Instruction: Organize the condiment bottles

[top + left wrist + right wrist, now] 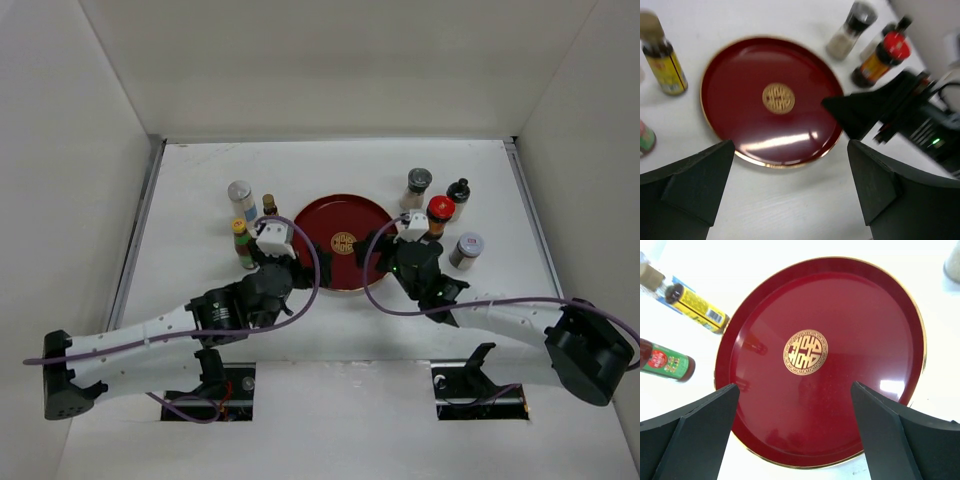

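Note:
A round dark-red tray (pixel 343 215) with a gold emblem lies mid-table with nothing on it. Left of it stand a silver-capped white bottle (pixel 241 199), a small dark-capped yellow-label bottle (pixel 269 205) and a yellow-capped green-label bottle (pixel 241 243). Right of it stand a grey-capped jar (pixel 418 187), a black-capped bottle (pixel 458 192), a red-capped bottle (pixel 439 214) and a silver-capped jar (pixel 466 250). My left gripper (pixel 790 167) is open and empty, over the table at the tray's near-left edge. My right gripper (pixel 794 390) is open and empty, over the tray's (pixel 865 315) near-right rim.
White walls enclose the table on the left, back and right. The two wrists sit close together on either side of the tray. The right gripper (pixel 865 110) shows in the left wrist view, in front of the red-capped bottle (pixel 883 56).

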`<action>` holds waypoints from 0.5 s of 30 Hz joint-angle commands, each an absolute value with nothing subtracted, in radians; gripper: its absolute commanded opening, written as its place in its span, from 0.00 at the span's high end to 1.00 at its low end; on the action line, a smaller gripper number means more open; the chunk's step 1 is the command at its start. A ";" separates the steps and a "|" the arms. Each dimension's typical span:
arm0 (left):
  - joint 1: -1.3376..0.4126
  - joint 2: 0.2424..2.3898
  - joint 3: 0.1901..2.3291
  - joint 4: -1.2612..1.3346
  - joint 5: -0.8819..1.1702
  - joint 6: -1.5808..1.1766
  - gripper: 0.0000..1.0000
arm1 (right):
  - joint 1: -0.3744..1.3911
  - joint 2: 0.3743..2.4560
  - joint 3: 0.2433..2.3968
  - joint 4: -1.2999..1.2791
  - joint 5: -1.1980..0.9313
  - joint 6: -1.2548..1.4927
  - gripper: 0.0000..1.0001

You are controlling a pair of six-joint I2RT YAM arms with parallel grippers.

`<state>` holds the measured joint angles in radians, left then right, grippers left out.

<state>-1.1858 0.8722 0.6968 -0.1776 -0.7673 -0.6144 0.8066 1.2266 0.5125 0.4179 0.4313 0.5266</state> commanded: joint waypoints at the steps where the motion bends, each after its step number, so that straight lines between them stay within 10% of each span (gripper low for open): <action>1: -1.205 0.845 0.822 -0.178 -0.908 -0.447 0.00 | 0.823 1.189 0.499 0.529 0.454 0.497 0.00; 3: -1.197 0.841 0.863 -0.164 -0.911 -0.399 0.00 | 0.824 1.192 0.489 0.557 0.422 0.500 0.00; 5: -1.188 0.821 0.874 -0.153 -0.926 -0.365 0.07 | 0.824 1.192 0.480 0.580 0.365 0.500 0.49; 8: -1.138 0.772 0.854 -0.152 -1.015 -0.357 0.57 | 0.824 1.186 0.477 0.574 0.336 0.512 0.79; 10: -1.078 0.764 0.856 -0.204 -1.023 -0.365 0.57 | 0.824 1.186 0.477 0.574 0.333 0.515 0.75; 15: -0.901 0.847 0.882 -0.342 -1.011 -0.423 0.26 | 0.824 1.181 0.469 0.603 0.331 0.515 0.30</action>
